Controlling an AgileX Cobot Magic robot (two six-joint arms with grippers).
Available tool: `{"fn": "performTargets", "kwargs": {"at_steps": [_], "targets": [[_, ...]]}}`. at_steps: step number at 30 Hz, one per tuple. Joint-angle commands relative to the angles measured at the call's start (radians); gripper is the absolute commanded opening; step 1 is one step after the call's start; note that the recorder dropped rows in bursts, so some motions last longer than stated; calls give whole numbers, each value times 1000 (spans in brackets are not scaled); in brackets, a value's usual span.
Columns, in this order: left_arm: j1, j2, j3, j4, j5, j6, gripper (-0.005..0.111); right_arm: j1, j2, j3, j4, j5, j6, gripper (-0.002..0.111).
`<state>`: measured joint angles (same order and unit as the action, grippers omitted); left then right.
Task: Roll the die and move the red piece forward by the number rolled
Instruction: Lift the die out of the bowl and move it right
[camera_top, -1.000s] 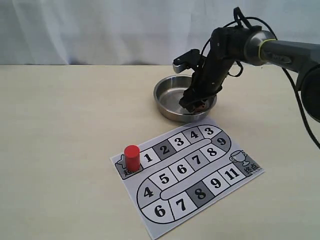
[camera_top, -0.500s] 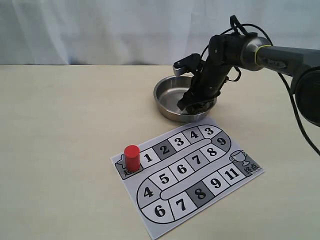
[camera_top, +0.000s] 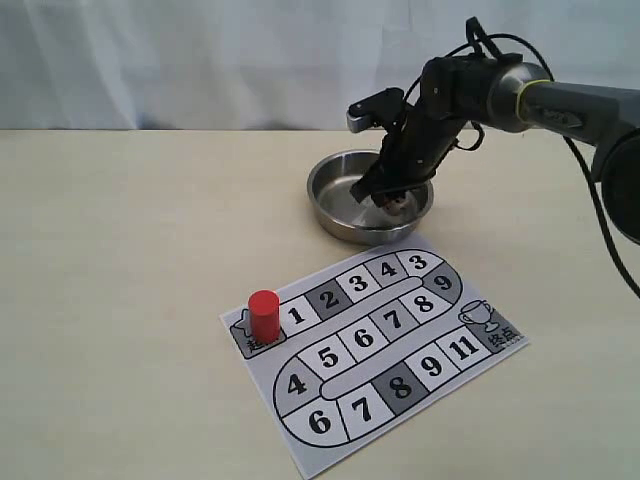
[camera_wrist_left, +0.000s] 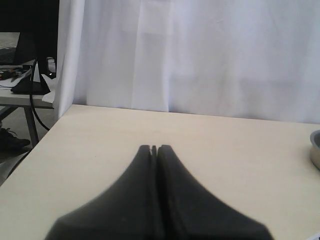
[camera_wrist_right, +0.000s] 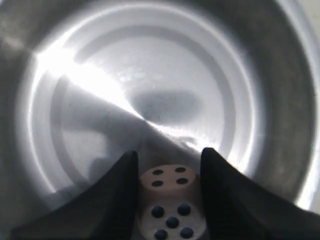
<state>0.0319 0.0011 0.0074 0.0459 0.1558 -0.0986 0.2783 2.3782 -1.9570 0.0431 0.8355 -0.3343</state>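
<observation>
The die (camera_wrist_right: 170, 200) is a pale beige cube with dark pips, pinched between my right gripper's (camera_wrist_right: 169, 151) two black fingers. A four-pip face and a five-pip face show. In the exterior view that gripper (camera_top: 393, 200) hangs just over the steel bowl (camera_top: 330, 195), with a little of the die (camera_top: 398, 204) peeking out at its tip. The red piece (camera_top: 264, 314) stands upright on the start square at the left end of the numbered board (camera_top: 400, 386). My left gripper (camera_wrist_left: 154, 148) is shut on nothing, over bare table, and is out of the exterior view.
The bowl's shiny inside (camera_wrist_right: 150, 90) fills the right wrist view below the die. The paper board lies in front of the bowl. A white curtain (camera_top: 200, 60) closes off the table's far edge. A bowl rim (camera_wrist_left: 315, 147) shows at the left wrist view's edge.
My right gripper closed on the die about half a second ago and has shifted slightly. The red piece and board have not moved.
</observation>
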Motion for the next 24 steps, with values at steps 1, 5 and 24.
{"fn": "performTargets", "kwargs": {"at_steps": [1,5,24], "targets": [[-8,-1,-7,-2,-12,-2,0,-1,-63,-8,37,-22,45,4],[-8,-1,-7,-2,-12,-2,0,-1,-109,-8,42,30,62,4],[-8,-1,-7,-2,-12,-2,0,-386,-538,692,-452,-149,419,4]]}}
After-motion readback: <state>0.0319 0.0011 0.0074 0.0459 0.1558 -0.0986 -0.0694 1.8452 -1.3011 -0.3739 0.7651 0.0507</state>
